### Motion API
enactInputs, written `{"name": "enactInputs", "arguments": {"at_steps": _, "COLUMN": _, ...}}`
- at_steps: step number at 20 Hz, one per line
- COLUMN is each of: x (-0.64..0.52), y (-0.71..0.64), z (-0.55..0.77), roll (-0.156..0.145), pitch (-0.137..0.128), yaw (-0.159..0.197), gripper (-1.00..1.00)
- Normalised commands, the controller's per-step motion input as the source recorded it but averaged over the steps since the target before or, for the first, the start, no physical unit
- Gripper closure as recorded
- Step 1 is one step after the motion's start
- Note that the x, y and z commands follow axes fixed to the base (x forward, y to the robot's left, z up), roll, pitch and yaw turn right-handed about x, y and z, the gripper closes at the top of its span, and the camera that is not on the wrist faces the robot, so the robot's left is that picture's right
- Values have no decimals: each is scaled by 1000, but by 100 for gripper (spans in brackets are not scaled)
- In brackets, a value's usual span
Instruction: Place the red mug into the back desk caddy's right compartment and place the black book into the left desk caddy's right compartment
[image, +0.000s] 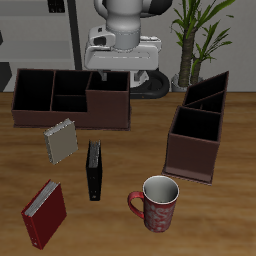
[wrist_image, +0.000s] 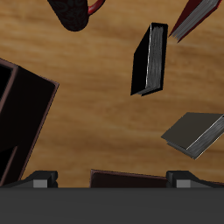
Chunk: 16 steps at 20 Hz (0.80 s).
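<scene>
Black book (image: 94, 170) stands between grey book (image: 60, 141) — red mug (image: 158, 203).

black book (wrist_image: 150, 59) upright on bench (wrist_image: 96, 96) | grey book (wrist_image: 194, 134) near | caddy (wrist_image: 26, 109) at edge | mug (wrist_image: 77, 10) partly seen

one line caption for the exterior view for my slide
Franka gripper above back desk caddy; red mug and black book untouched.

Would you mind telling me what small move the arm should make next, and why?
Probably bring the claw forward and down toward the red mug. The mug stands upright near the table's front edge, untouched, while the claw hangs high over the back desk caddy holding nothing visible. The black book also stands untouched, so either grasp could come first.
</scene>
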Motion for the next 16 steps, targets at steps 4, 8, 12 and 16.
{"name": "enactInputs", "arguments": {"at_steps": 4, "x": 324, "y": 114, "z": 131, "roll": -39, "pitch": -70, "yaw": 9, "gripper": -100}}
{"name": "enactInputs", "arguments": {"at_steps": 8, "x": 500, "y": 270, "z": 150, "roll": 7, "pitch": -58, "yaw": 0, "gripper": -100}}
{"name": "enactInputs", "arguments": {"at_steps": 12, "x": 442, "y": 263, "z": 83, "roll": 23, "pitch": -22, "yaw": 29, "gripper": -100}}
{"name": "enactInputs", "arguments": {"at_steps": 16, "x": 520, "y": 316, "z": 49, "roll": 34, "pitch": 11, "yaw": 15, "gripper": -100}}
